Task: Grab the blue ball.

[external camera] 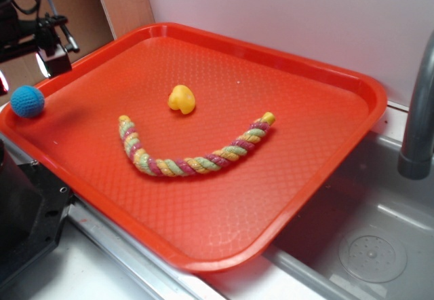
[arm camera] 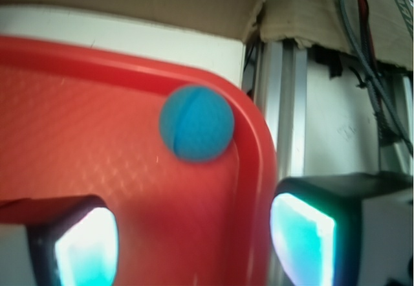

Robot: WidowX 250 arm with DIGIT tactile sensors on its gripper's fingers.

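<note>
The blue ball (external camera: 27,101) is a small turquoise yarn ball resting against the rim in the far left corner of the red tray (external camera: 325,144). In the wrist view the ball (arm camera: 196,123) sits in the tray's corner, ahead of my fingers and apart from them. My gripper (arm camera: 194,244) is open and empty, its two pads (arm camera: 87,247) spread wide with bare tray between them. In the exterior view only part of the gripper (external camera: 54,49) shows at the top left, above and behind the ball.
A yellow duck-like toy (external camera: 182,99) and a curved multicoloured rope toy (external camera: 193,154) lie in the middle of the tray. A grey faucet (external camera: 420,110) and a sink (external camera: 373,246) are at the right. A black robot base (external camera: 27,218) stands at the lower left.
</note>
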